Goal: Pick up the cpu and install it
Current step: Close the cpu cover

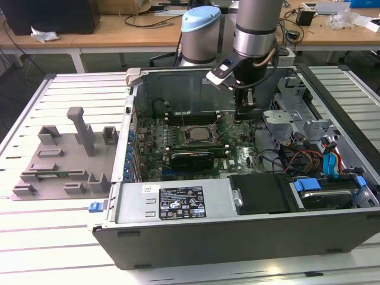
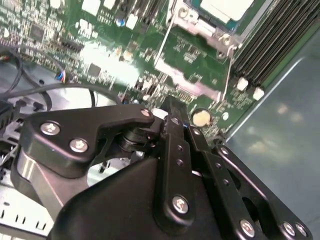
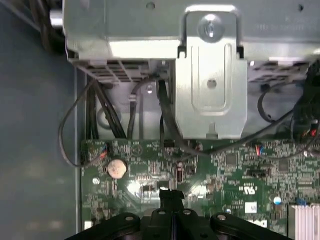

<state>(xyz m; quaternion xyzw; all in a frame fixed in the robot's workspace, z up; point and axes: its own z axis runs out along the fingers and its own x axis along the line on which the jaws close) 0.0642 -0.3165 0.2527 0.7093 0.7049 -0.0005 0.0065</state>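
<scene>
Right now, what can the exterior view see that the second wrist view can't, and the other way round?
The exterior view takes in the whole computer case, the grey fixture tray beside it on the exterior view's left, and the arm above the case. The second wrist view brings a close look at the round coin battery beside the gripper, jaws shut. Both share the green motherboard and the cpu set into it.

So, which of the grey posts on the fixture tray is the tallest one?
The post with the wider head, near the middle of the fixture tray. It rises clearly above the low blocks around it.
</scene>
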